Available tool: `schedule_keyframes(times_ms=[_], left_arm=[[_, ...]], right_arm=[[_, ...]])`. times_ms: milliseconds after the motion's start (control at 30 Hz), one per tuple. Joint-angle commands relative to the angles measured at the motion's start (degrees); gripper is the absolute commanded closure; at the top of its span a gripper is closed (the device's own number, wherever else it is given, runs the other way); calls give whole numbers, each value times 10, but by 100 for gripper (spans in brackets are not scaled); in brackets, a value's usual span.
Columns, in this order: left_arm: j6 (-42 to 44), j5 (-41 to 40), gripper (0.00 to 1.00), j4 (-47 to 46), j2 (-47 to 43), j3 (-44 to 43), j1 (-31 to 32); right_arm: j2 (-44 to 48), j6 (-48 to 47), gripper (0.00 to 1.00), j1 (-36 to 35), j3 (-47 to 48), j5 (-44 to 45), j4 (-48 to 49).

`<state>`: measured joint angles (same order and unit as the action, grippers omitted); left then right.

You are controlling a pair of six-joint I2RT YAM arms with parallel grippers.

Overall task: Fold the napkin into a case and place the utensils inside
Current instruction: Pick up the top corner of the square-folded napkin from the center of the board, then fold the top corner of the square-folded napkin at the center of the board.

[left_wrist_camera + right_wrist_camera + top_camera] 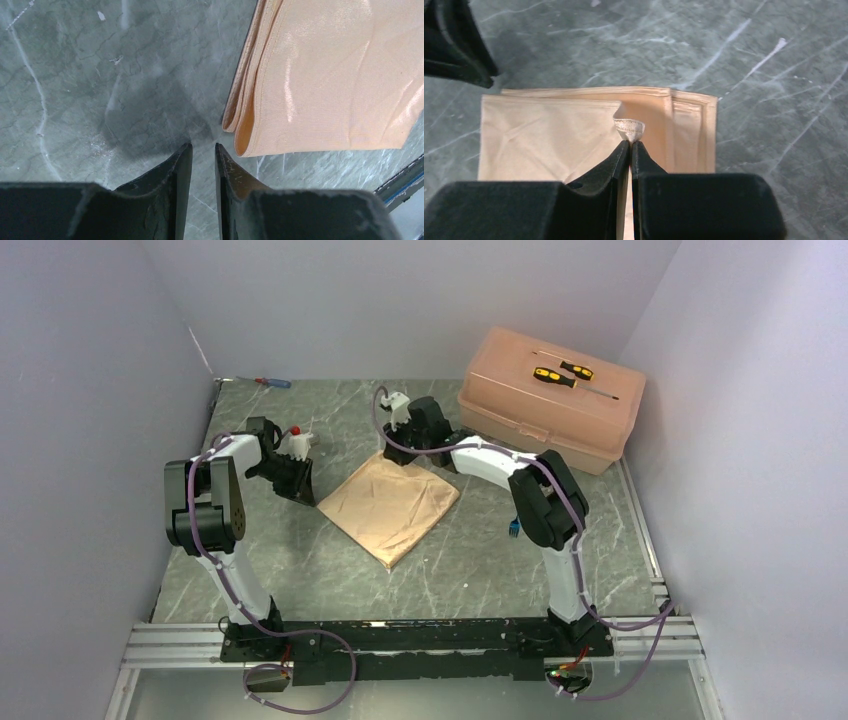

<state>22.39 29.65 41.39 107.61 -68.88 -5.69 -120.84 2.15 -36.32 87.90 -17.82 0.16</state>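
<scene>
At mid-tabletop (300,570), the right fingers (609,165) are clamping only a small tuck of the folded napkin (390,505) while the left fingers (180,170) are hovering slightly apart and empty beside its edge, so any pull is probably risking slippage or dragging the layers askew.

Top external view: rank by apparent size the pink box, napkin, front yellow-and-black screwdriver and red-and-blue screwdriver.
1. pink box
2. napkin
3. front yellow-and-black screwdriver
4. red-and-blue screwdriver
The third looks clearly larger than the last; the red-and-blue one lies lower, on the table, farther from the camera.
</scene>
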Motion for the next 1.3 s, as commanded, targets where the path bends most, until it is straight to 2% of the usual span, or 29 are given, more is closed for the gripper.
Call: schedule_keyframes(times_ms=[0, 433, 667, 800, 1133, 1267], left_arm=[[13, -3, 71, 3, -24, -2, -1], [17, -1, 71, 11, -36, -3, -1], [17, -2, 71, 21, -46, -10, -1], [18, -3, 70, 29, -54, -15, -1], [16, -5, 70, 32, -66, -18, -1], [15, -7, 70, 41, -73, -26, -2]], right_arm=[[45, -17, 89, -14, -30, 10, 19], [189, 11, 89, -82, -238, 41, 40], [220, 35, 88, -124, -293, 45, 28], [231, 41, 82, -146, -322, 63, 31], [283, 47, 82, -178, -373, 81, 32], [280, 47, 75, -189, -380, 75, 28]])
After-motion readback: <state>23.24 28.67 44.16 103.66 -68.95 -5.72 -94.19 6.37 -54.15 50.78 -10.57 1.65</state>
